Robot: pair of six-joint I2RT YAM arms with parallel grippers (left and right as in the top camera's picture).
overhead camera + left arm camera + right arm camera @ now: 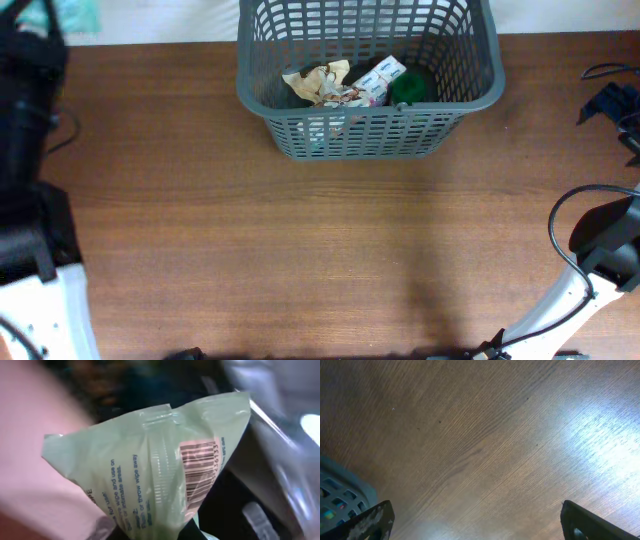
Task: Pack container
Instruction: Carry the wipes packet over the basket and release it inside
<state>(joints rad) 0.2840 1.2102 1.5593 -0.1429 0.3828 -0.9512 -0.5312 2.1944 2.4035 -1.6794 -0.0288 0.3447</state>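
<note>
Readable print is all on your left wrist view: a pale green wipe sachet (150,475) fills the frame. You can read "wipe and use on", "intimate areas" and "Flush or throw wipe away". A barcode (197,477) sits on a pinkish patch, and the digits beside it are too soft to trust. No brand name shows.

Your left gripper (175,531) is closed. The sachet fans up from a pinch point at the bottom edge, so it reads as gripped there (the fingers themselves are only grey blur). Behind the sachet you get pink blur on the left and dark and grey shapes on the right. None of it can be identified.

Your right gripper (477,522) is wide apart with nothing between the fingers. Only the two fingertips (370,521) show at the bottom corners, above bare wooden table (485,435).

The container (370,130) sits at the far side of the table, about centre, with its far rim cut off by the frame. One corner shows at the left edge of the right wrist view.

Inside it are a crumpled beige wrapper (322,85), a white packet (380,78) and a green-lidded jar (410,87). Their print is too small to read.

Your left arm (25,100) is a dark mass at the left edge. Your right arm (600,250) is cut off at lower right.
</note>
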